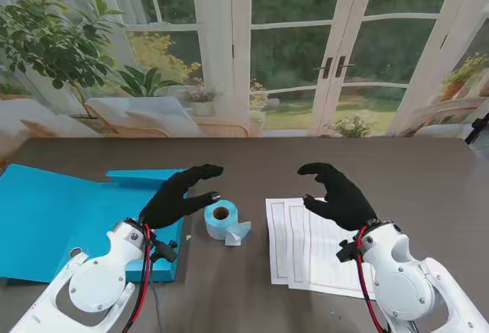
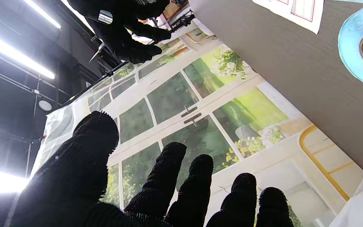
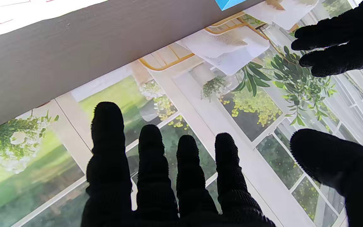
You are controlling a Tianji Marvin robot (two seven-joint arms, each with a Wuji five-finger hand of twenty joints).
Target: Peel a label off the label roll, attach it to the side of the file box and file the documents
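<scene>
Your left hand (image 1: 179,198) hovers spread and empty, the label roll (image 1: 221,220) just beside its thumb; your right hand (image 1: 340,195), also spread, hangs over the documents (image 1: 306,253). A careless reach could knock the roll rolling away.

Looked like a lab or studio, garden-window scene only a printed backdrop (image 1: 252,50) hung behind the dark table (image 1: 252,157), dark ceiling with tube lights (image 2: 14,53) and rigging seen past its edge
</scene>
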